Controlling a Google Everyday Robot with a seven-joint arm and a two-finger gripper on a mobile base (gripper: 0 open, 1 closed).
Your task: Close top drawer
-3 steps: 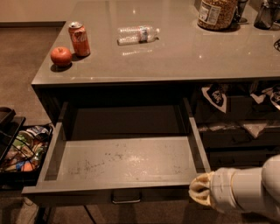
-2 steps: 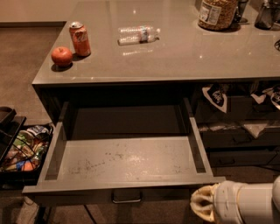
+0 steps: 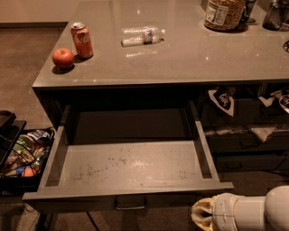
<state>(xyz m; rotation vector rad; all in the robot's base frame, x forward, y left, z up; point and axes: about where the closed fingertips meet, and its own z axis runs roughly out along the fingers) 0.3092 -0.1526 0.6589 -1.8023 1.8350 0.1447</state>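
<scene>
The top drawer (image 3: 131, 168) stands pulled far out from under the grey counter (image 3: 180, 49). Its pale speckled, scuffed floor is bare. Its flat dark front carries a small metal pull handle (image 3: 130, 205) at the bottom middle. My gripper (image 3: 202, 216) is at the bottom right, just below and in front of the drawer front's right corner, to the right of the handle. Only its pale yellowish tip and the white wrist behind it show. It does not touch the handle.
On the counter are a red apple (image 3: 62, 57), an orange soda can (image 3: 82, 39), a plastic water bottle (image 3: 142, 36) lying down, and a jar (image 3: 224, 13) at the back. A black bin of snack packets (image 3: 23, 153) stands left of the drawer. Shelves with bags (image 3: 246, 117) are at the right.
My gripper has dropped lower and moved a little to the left, from level with the drawer front's right end to just below it. The drawer has not moved.
</scene>
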